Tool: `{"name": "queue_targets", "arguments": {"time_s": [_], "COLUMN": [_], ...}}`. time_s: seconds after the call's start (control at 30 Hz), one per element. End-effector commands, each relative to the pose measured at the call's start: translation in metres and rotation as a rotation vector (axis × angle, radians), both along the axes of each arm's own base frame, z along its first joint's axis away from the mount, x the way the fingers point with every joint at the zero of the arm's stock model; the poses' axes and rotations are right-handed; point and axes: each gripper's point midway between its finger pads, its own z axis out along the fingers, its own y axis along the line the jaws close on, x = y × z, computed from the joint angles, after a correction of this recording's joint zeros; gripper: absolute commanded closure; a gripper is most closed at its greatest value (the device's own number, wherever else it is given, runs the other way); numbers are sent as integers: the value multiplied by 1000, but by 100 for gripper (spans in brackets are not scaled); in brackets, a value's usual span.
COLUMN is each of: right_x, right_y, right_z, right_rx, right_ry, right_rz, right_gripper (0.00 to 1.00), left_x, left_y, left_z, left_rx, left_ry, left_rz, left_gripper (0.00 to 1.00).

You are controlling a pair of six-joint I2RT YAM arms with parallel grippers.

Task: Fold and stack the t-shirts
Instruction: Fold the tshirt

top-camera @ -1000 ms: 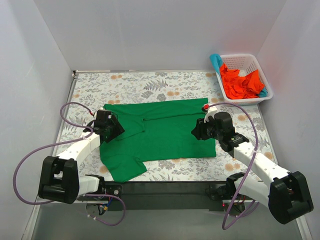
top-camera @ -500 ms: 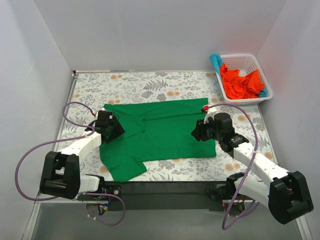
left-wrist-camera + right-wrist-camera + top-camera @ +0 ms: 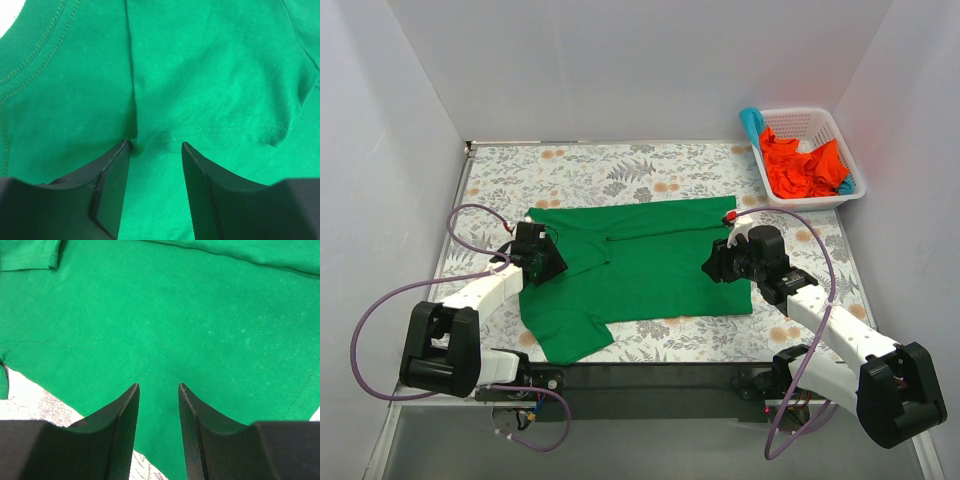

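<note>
L gripper (image 3: 156,145) jaws narrower than before, still apart over green t-shirt (image 3: 650,265); R gripper (image 3: 158,386) unchanged, apart.

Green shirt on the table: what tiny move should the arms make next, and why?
Probably close both end effectors to pinch the cloth. The left end effector straddles a raised crease of the green shirt with jaws apart; the right end effector sits over flat cloth, also open. Neither grips anything yet.

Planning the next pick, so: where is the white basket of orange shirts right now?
Top view: the white basket sits at the table's far right corner, beyond the right pincer and the green t-shirt.
</note>
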Motion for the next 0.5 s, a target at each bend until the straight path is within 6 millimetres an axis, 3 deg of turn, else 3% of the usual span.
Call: {"name": "queue_targets", "arguments": {"time_s": [0.0, 0.17, 0.2, 0.27, 0.47], "right_x": [1, 0, 0, 0, 0], "right_y": [1, 1, 1, 1, 0], "right_z": [7, 5, 4, 5, 4], "right_rx": [12, 9, 9, 11, 10], "right_ry": [-30, -25, -23, -24, -25], "right_rz": [15, 17, 16, 15, 15], "right_gripper": [56, 56, 56, 56, 56], "left_x": [-6, -8, -10, -11, -12], "left_y": [0, 1, 1, 3, -3], "left_z": [-6, -4, -5, -5, -2], "left_rx": [0, 0, 2, 8, -24], "left_ry": [29, 32, 36, 38, 57], "left_rz": [-9, -7, -6, -1, -6], "left_gripper": [57, 62, 69, 72, 95]}}
